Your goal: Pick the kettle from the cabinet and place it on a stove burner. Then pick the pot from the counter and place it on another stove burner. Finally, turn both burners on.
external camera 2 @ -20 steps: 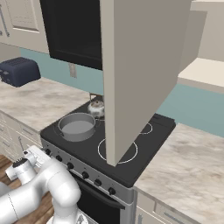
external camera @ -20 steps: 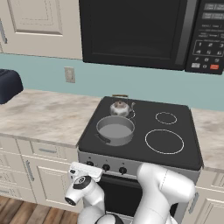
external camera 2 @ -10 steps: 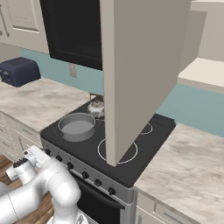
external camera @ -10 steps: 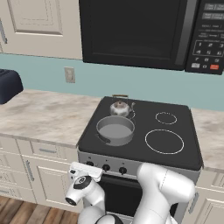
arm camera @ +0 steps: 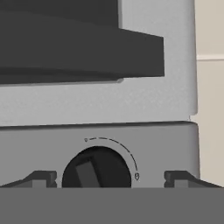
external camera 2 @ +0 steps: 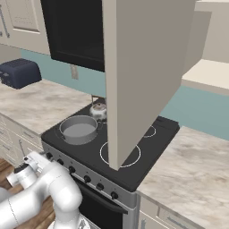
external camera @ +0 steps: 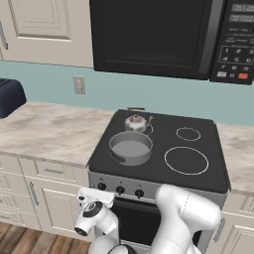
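Observation:
The silver kettle (external camera: 135,122) (external camera 2: 98,109) stands on the back left stove burner. In front of it, the wide grey pot (external camera: 131,147) (external camera 2: 79,129) rests on the front left burner. Two burners (external camera: 186,160) (external camera: 188,134) on the right are bare. My gripper (arm camera: 109,179) is low at the stove's front panel. It is open, with its fingertips (arm camera: 39,178) apart on either side of the leftmost black knob (arm camera: 97,168) and not touching it. From the base views the hand (external camera: 94,199) (external camera 2: 38,162) sits just below the knob row. The cabinet (external camera 2: 210,71) stands open.
The open cabinet door (external camera 2: 143,67) hangs over the right half of the cooktop. A black microwave (external camera: 154,34) sits above the stove. A dark toaster (external camera 2: 20,72) stands on the marbled counter (external camera: 49,129) at the left. More knobs (external camera: 130,191) line the front panel.

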